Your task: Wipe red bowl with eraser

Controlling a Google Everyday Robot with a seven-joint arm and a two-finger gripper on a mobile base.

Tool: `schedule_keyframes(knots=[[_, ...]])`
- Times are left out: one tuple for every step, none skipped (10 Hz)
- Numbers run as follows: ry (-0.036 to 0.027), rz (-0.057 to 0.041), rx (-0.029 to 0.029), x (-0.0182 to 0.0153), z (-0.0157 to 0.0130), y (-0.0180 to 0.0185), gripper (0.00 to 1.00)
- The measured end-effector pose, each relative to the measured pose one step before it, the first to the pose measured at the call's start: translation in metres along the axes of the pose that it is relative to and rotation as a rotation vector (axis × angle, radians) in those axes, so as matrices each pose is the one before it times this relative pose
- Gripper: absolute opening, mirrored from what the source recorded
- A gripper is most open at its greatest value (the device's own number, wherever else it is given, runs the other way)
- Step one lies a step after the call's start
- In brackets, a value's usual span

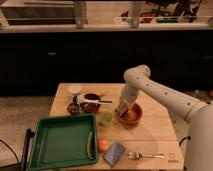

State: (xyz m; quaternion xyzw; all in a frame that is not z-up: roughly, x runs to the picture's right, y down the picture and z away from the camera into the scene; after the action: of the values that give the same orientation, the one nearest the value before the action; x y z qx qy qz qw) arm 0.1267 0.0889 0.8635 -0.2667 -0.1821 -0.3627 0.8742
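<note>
The red bowl (132,114) sits on the wooden table (160,135), right of the green cup (105,118). My gripper (123,110) hangs from the white arm and reaches down into the bowl's left side. The eraser is hidden; I cannot make it out at the gripper's tip.
A darker brown-red bowl (90,104) with a white-handled utensil stands behind the cup. A small white bowl (75,89) is at the back left. A green tray (62,141) fills the front left. An orange ball (103,145), a blue-grey pad (114,153) and a fork (145,155) lie at the front.
</note>
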Motion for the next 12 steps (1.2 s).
schedule_keyframes(knots=[[-0.01078, -0.03009, -0.01107, -0.00835, -0.00003, 0.00598, 0.00], [-0.00717, -0.02041, -0.01065, -0.00682, -0.00011, 0.00609, 0.00], [-0.01001, -0.02306, -0.01877, -0.00800, 0.00097, 0.00993, 0.00], [-0.00559, -0.00970, -0.01520, -0.00248, 0.00016, 0.00970, 0.00], [-0.00232, 0.00021, -0.01245, 0.00223, 0.00005, 0.00903, 0.00], [0.00120, 0.00421, -0.01196, 0.00460, -0.00044, 0.00928, 0.00], [0.00501, 0.01275, -0.00724, 0.00730, -0.00180, 0.00903, 0.00], [0.00450, 0.01693, -0.00486, 0.00679, -0.00019, 0.00776, 0.00], [0.00761, 0.01552, 0.00037, 0.00613, -0.00138, 0.00110, 0.00], [0.00863, 0.01248, 0.00172, 0.00607, -0.00160, -0.00161, 0.00], [0.01395, 0.01223, 0.00443, 0.00869, -0.00324, -0.00402, 0.00], [0.00741, 0.00513, 0.00247, 0.00315, -0.00237, -0.00269, 0.00]])
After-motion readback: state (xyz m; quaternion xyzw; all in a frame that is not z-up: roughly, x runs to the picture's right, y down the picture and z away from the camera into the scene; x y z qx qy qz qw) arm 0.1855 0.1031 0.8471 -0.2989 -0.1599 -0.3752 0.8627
